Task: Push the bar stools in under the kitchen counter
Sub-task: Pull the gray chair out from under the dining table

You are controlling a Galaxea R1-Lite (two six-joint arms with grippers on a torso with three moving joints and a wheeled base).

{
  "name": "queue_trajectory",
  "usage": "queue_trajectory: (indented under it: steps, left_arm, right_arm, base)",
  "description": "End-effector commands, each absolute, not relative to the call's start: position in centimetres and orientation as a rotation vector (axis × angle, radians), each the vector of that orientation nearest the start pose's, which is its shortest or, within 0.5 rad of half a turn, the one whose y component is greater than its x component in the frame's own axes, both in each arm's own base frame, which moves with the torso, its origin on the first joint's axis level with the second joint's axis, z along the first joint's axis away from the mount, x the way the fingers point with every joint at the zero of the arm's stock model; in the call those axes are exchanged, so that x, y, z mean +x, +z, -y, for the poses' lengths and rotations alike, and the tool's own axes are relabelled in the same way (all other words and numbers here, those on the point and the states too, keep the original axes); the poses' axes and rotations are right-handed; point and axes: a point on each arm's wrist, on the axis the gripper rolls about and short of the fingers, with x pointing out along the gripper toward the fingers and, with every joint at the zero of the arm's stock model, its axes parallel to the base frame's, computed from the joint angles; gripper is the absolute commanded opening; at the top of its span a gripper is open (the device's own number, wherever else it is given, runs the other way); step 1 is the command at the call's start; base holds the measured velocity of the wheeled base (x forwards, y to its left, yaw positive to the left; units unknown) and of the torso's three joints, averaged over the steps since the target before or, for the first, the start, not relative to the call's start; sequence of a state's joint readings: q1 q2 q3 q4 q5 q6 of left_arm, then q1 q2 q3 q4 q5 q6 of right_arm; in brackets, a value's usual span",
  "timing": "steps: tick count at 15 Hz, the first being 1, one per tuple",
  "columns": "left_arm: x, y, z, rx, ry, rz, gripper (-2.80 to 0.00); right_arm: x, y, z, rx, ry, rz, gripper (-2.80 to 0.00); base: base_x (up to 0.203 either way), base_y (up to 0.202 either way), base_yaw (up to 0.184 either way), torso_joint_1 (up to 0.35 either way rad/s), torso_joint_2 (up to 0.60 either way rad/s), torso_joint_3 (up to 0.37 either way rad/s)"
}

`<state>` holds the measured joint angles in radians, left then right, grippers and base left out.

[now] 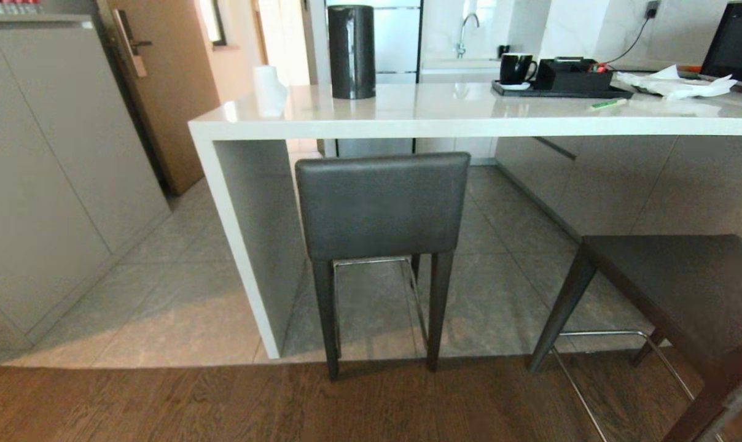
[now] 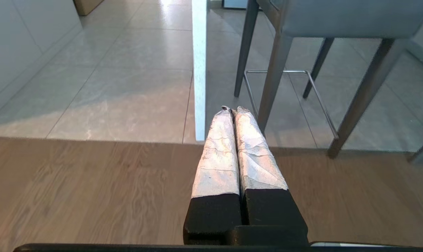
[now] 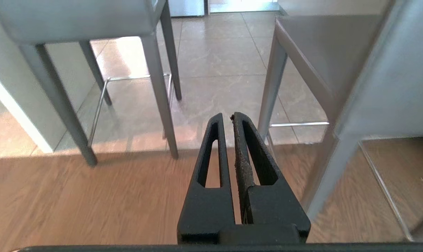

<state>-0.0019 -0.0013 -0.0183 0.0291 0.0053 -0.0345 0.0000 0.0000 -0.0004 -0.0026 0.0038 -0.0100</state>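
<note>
The stools: one (image 1: 382,205) sits tucked under the table (image 1: 469,113), the other (image 1: 684,294) stands well out at right. Both pincers, left (image 2: 232,109) and right (image 3: 226,117), hang clenched and empty; best to press its backrest squarely.

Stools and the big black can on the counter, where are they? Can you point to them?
Left bar stool (image 1: 382,205), head view: middle of its grey backrest.
Right bar stool (image 1: 684,285), head view: middle of its flat seat.
Black cylinder (image 1: 351,52), head view: middle of its side, standing on the kitchen counter (image 1: 445,113).
</note>
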Motion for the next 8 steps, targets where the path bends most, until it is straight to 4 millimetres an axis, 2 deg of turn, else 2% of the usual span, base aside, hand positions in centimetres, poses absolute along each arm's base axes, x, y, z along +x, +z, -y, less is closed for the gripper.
queue_trajectory:
  steps: [1, 8]
  left_arm:
    - [-2.42, 7.76, -0.02, -0.035, 0.005, -0.011, -2.80]
    - [-2.42, 7.76, -0.02, -0.035, 0.005, -0.011, -2.80]
  right_arm:
    - [-2.28, 7.62, -0.01, -0.009, 0.005, 0.003, -2.80]
    - [-2.28, 7.62, -0.01, -0.009, 0.005, 0.003, -2.80]
  base:
    - [0.193, 0.000, 0.002, 0.002, 0.00, 0.007]
    - [0.193, 0.000, 0.001, 0.002, 0.00, 0.002]
